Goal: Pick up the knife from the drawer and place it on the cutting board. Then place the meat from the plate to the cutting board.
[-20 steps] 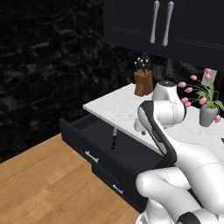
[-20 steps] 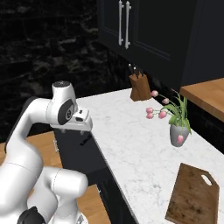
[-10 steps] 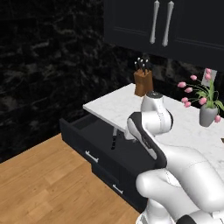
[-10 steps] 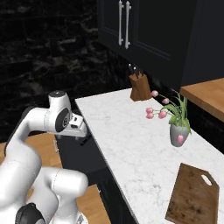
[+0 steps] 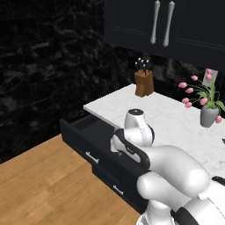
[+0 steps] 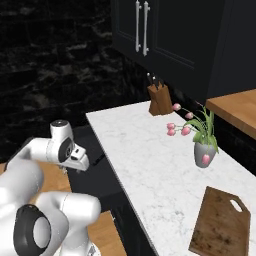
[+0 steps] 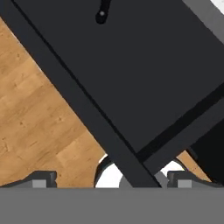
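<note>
With jaws spread, the gripper (image 7: 109,178) hovers over the drawer (image 7: 131,83) front (knife (image 7: 103,12) handle well apart); descent risks striking the rim.

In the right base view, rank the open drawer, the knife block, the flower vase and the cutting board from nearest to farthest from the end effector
1. The drawer, directly under the end effector, at the counter's left edge.
2. The knife block, at the back of the counter by the wall.
3. The flower vase, on the counter's right side.
4. The cutting board, at the near right corner.
</note>
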### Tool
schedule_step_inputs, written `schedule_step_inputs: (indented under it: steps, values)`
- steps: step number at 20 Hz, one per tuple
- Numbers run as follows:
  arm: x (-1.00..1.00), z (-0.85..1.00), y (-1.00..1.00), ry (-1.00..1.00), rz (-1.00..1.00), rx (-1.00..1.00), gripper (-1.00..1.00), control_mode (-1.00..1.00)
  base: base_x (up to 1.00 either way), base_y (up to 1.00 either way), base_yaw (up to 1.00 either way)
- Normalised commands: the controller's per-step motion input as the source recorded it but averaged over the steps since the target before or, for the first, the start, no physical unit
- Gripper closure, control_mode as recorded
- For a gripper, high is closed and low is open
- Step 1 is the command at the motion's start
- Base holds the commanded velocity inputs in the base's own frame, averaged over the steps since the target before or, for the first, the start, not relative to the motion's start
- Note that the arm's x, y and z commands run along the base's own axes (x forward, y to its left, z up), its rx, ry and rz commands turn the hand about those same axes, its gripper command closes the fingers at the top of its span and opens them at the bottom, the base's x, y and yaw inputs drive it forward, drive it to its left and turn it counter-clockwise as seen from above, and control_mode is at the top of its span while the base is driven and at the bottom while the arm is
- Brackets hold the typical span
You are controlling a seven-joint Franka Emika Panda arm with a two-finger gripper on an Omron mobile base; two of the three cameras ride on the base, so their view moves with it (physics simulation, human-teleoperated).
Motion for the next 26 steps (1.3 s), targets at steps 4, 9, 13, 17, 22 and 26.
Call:
schedule_step_inputs:
  steps: [4,9,13,17,22,26]
  values:
    - [0.40,-0.13,0.09,0.09,-0.35,0.05,-1.00,-1.00,0.00,0.00,0.00]
    - [0.58,-0.05,0.00,0.00,-0.32,0.01,-1.00,-1.00,0.00,0.00,0.00]
    - [0.51,-0.21,0.17,0.00,-0.15,0.00,-1.00,-1.00,0.00,0.00,0.00]
    - [0.49,-0.38,0.21,0.01,-0.05,0.00,-1.00,-1.00,0.00,0.00,0.00]
    - [0.34,-0.49,0.02,0.05,0.00,0.00,-1.00,-1.00,0.00,0.00,0.00]
    - [0.06,-0.42,0.08,0.07,0.00,0.01,-1.00,-1.00,0.00,0.00,0.00]
